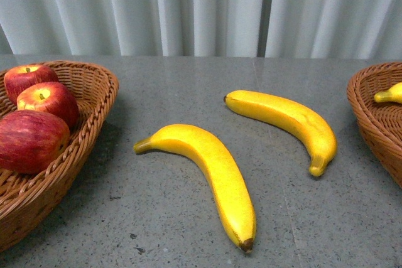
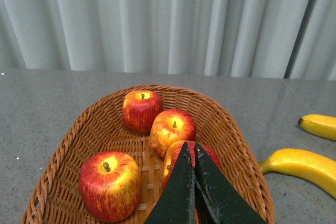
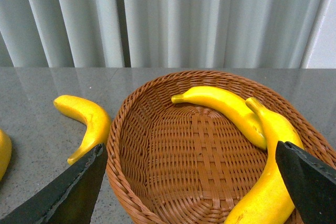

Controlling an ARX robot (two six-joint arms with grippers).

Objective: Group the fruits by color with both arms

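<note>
Now the banana basket (image 3: 121,129), beneath the splayed, empty right gripper (image 3: 189,150), is seen with two sorted bananas (image 3: 226,106); the apple basket (image 2: 231,124), beneath the left gripper (image 2: 191,150) pinched shut on nothing, with four apples (image 2: 110,184). Two loose bananas (image 1: 213,167) beyond the right gripper are judged next for grasping.

Pale grey-white pleated curtains (image 1: 201,10) hang across the far side behind a speckled grey stone tabletop (image 1: 188,80).
</note>
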